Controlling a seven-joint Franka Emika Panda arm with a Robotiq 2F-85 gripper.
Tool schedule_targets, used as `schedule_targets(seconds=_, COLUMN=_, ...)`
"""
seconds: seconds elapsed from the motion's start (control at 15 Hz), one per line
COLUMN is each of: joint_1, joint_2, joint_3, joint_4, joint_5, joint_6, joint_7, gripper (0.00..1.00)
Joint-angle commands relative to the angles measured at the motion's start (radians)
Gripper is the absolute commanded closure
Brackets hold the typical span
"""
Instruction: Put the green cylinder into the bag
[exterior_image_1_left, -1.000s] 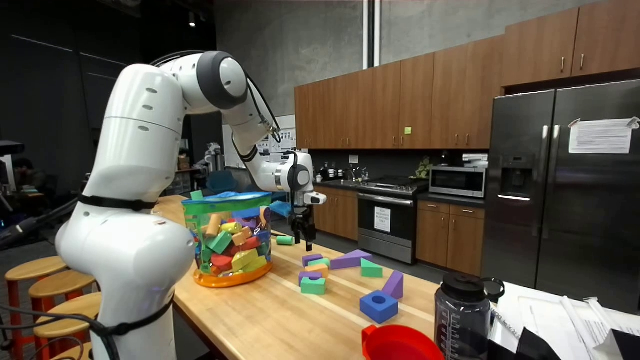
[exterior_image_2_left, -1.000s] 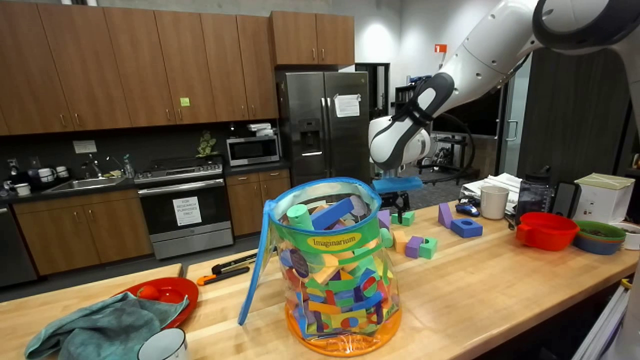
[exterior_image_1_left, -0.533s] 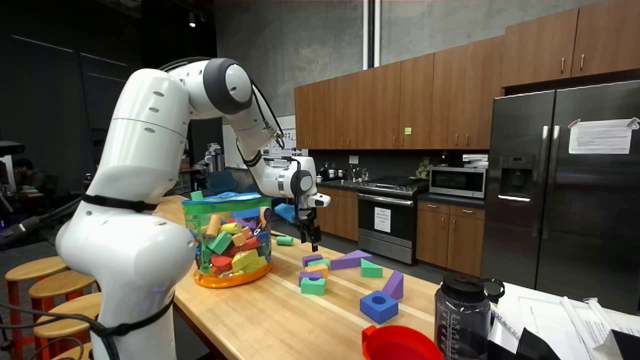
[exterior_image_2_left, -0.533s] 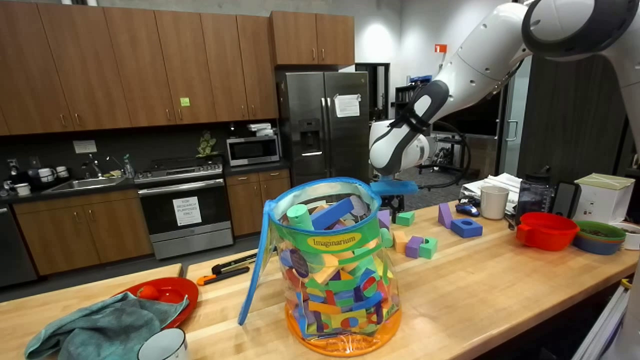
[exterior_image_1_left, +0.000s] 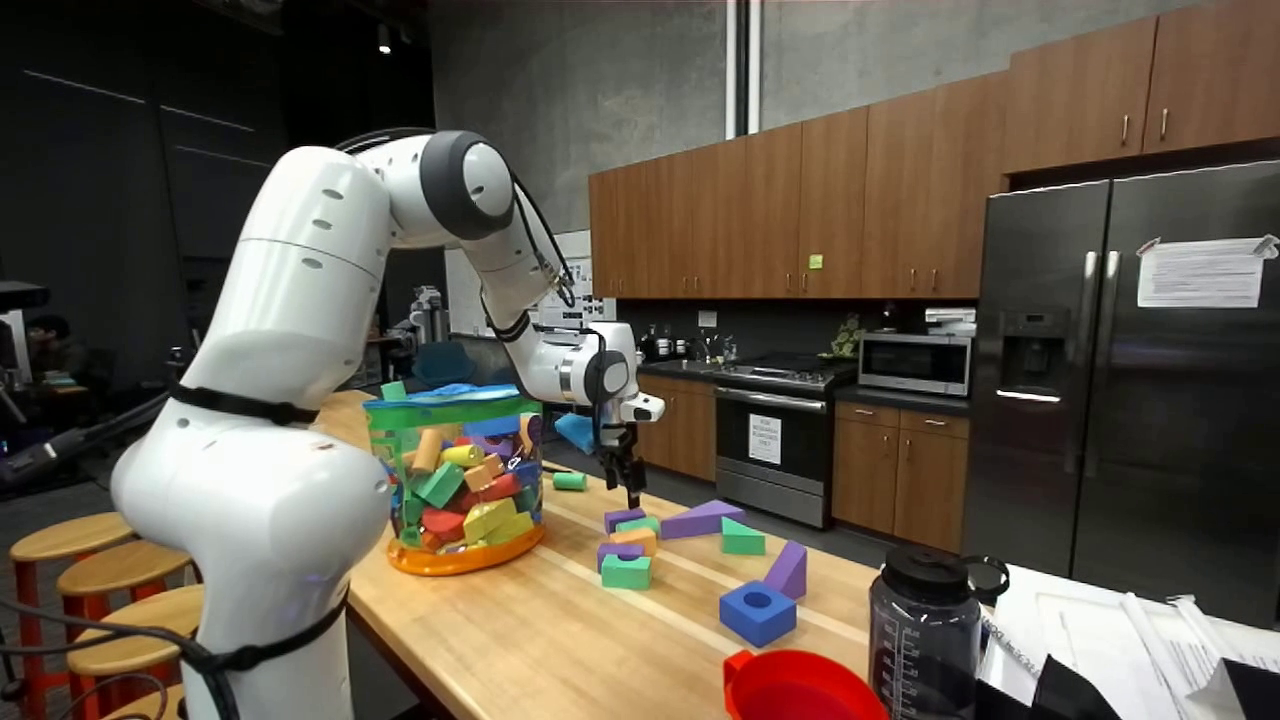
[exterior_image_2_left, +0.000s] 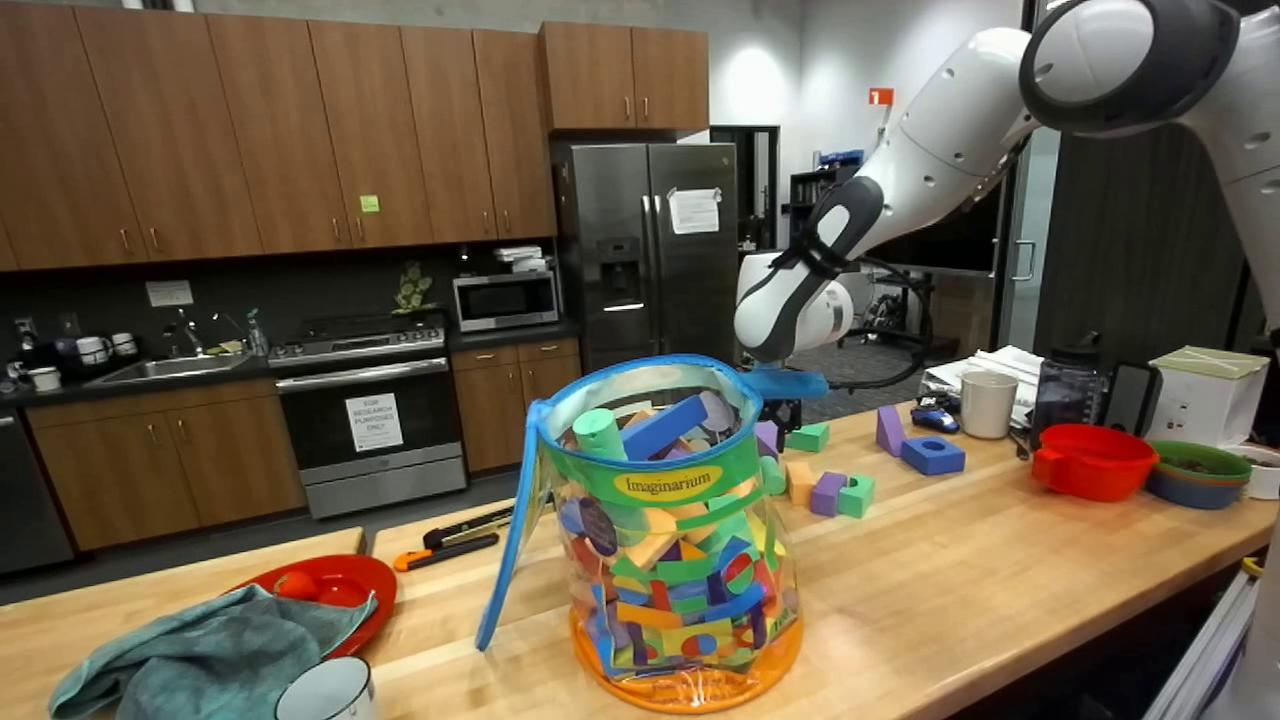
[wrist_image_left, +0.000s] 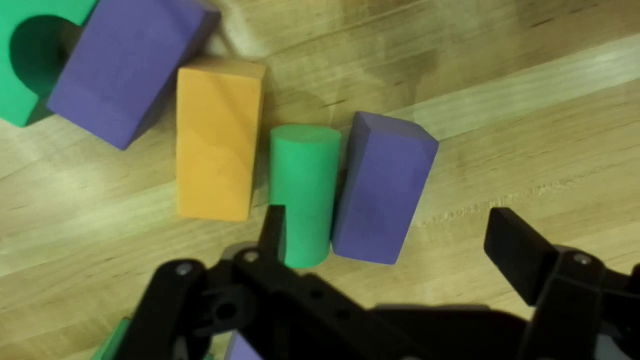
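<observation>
A green cylinder (wrist_image_left: 306, 200) lies on its side on the wooden table in the wrist view, between an orange block and a purple block. It also shows in both exterior views (exterior_image_1_left: 640, 524) (exterior_image_2_left: 772, 475). My gripper (wrist_image_left: 390, 222) is open and empty above the blocks; its left finger covers part of the cylinder's near end. In an exterior view the gripper (exterior_image_1_left: 625, 490) hangs over the cluster. The clear bag (exterior_image_2_left: 668, 485) stands open, full of blocks, with a green cylinder on top; it hides most of the gripper there. The bag (exterior_image_1_left: 470, 560) also shows beside the arm.
A purple block (wrist_image_left: 385, 190) lies close along the cylinder's right side, an orange block (wrist_image_left: 217, 145) on its left. Another green cylinder (exterior_image_1_left: 570, 481) lies near the bag. A blue block (exterior_image_1_left: 758, 613), a red bowl (exterior_image_1_left: 805, 690) and a bottle (exterior_image_1_left: 925, 640) stand farther along.
My arm has lowered and the gripper has shifted right and slightly down over the block cluster in an exterior view. The blocks and bag have not moved.
</observation>
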Motion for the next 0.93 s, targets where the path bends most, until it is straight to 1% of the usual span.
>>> schedule_targets(seconds=0.0, joint_1=0.015, joint_2=0.021, joint_3=-0.007, joint_4=0.013, joint_5=0.016, joint_6=0.021, joint_7=-0.022, gripper=0.0)
schedule_targets(seconds=0.13, joint_1=0.027, joint_2=0.024, joint_3=-0.01, joint_4=0.013, joint_5=0.01, joint_6=0.031, joint_7=-0.012, gripper=0.0)
schedule_targets(seconds=0.87, joint_1=0.031, joint_2=0.136, joint_3=-0.037, joint_4=0.059, joint_5=0.013, joint_6=0.191, joint_7=-0.059, gripper=0.0)
